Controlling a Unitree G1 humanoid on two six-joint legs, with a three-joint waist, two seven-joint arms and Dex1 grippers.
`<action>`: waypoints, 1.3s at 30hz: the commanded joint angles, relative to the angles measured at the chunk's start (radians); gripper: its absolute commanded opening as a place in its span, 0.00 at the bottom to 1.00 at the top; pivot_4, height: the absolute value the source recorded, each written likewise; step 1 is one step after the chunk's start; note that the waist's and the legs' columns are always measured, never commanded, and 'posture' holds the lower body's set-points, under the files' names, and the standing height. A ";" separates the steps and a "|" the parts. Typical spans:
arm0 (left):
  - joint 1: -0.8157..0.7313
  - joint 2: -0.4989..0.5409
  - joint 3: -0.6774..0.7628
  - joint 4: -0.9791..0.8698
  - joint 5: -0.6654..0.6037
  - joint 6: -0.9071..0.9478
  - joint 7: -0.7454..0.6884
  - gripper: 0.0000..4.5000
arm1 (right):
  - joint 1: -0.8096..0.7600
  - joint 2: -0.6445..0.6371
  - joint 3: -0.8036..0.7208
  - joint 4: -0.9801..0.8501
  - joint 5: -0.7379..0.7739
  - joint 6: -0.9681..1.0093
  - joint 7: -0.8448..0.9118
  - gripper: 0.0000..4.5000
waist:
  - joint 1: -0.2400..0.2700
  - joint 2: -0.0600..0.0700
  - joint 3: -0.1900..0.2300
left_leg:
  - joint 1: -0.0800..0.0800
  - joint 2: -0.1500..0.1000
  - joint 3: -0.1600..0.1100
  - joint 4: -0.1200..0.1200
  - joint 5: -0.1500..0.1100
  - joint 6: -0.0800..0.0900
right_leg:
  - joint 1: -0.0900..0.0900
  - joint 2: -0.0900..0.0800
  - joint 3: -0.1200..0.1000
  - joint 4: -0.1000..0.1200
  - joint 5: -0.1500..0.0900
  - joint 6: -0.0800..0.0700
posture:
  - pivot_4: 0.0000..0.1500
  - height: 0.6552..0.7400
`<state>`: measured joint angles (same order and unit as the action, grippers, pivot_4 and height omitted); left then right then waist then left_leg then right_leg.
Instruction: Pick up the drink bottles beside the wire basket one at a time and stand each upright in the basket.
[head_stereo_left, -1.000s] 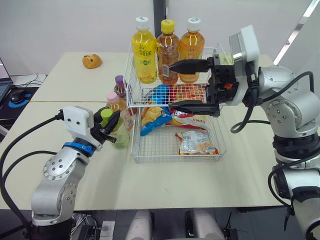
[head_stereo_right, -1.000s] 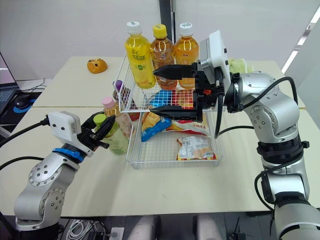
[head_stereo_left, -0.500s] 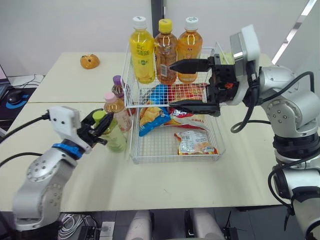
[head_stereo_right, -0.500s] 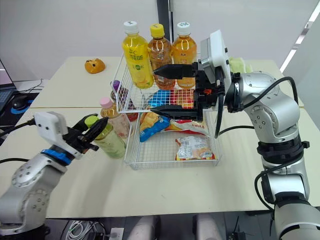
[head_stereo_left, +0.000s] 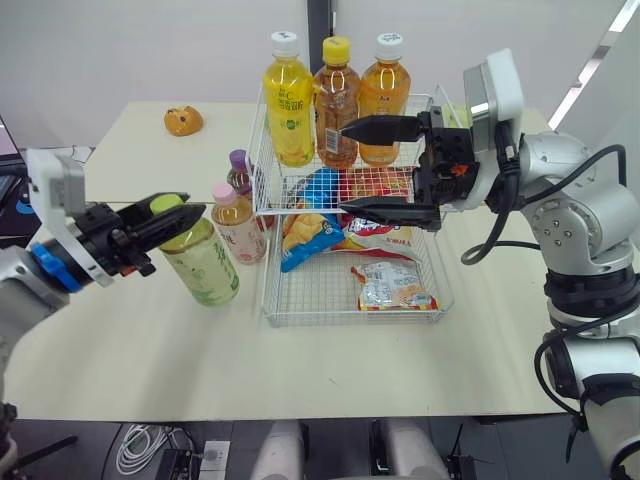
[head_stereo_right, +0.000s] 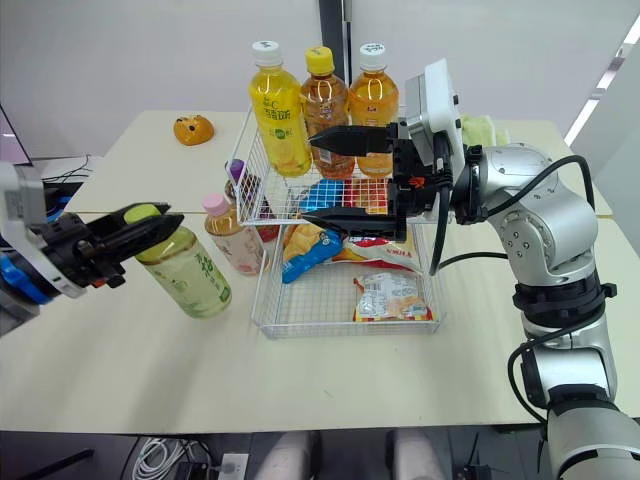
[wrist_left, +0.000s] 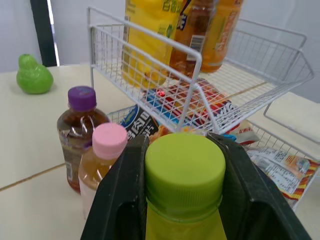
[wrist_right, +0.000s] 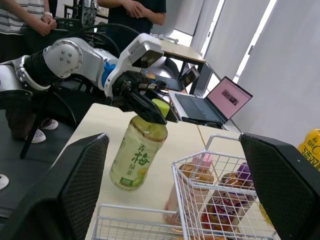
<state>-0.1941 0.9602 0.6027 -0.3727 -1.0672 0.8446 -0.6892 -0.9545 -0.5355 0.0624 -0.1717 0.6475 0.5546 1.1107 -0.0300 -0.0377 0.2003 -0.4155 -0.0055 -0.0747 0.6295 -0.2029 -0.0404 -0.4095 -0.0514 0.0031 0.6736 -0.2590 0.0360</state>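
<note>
Carrying step: the left pincer (head_stereo_left: 165, 212), clamped at the cap of the tilted lime-capped pale-green plastic tea bottle (head_stereo_left: 203, 265), holds it over the table (head_stereo_left: 300, 370) left of the white two-tier wire basket (head_stereo_left: 345, 317); next, presumably, raising it and carrying it farther left, away from the basket, while the right pincer (head_stereo_left: 345, 168) gapes empty.

right arm (head_stereo_left: 578, 215): silver-grey rounded joint shells are showing; dark bands are parting the segments; small recessed screw holes are dotting them
right cables (head_stereo_left: 497, 238): black; looping from the wrist end along the forearm
right wrist housing (head_stereo_left: 494, 88): white, boxy, with rounded corners
right gripper (head_stereo_left: 345, 170): two long black tapering fingers; an orange mark is showing on its black base; the inner pads (wrist_right: 75, 185) are carrying a fine grid texture
left arm (wrist_right: 64, 57): silver rounded shells with screw holes; a blue ring (head_stereo_left: 48, 266) is circling the wrist; a white box (head_stereo_left: 45, 178) is sitting above it
left gripper (head_stereo_left: 172, 212): two glossy black fingers
</note>
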 joint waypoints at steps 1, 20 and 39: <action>-0.048 0.082 0.064 0.011 -0.056 0.031 -0.043 0.31 | -0.003 -0.006 -0.022 -0.028 -0.004 -0.024 -0.002 1.00 | 0.000 0.000 0.000 | 0.000 0.000 0.000 0.000 0.000 0.000 | 0.000 0.000 0.000 0.000 0.000 0.000 | 1.00 1.00; -0.557 0.436 -0.029 0.346 -0.153 0.138 -0.175 0.31 | -0.006 -0.041 -0.058 -0.007 0.004 -0.011 -0.013 1.00 | -0.002 0.000 0.002 | -0.001 -0.001 0.000 -0.001 0.000 0.000 | -0.002 0.001 -0.001 0.000 -0.001 0.001 | 1.00 1.00; -1.262 0.182 -0.465 0.668 0.113 0.138 -0.386 0.31 | 0.024 -0.085 -0.115 -0.040 0.015 0.023 -0.111 1.00 | -0.002 0.000 0.002 | -0.002 -0.002 0.001 0.000 0.000 0.000 | -0.002 0.003 -0.001 0.002 -0.003 0.005 | 1.00 1.00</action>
<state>-1.4113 1.1548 0.1267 0.2746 -0.9771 0.9967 -1.0553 -0.9158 -0.6125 -0.0015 -0.1720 0.6409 0.5639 1.0293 -0.0319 -0.0378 0.2028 -0.4174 -0.0076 -0.0737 0.6296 -0.2027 -0.0405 -0.4123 -0.0488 0.0024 0.6770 -0.2621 0.0407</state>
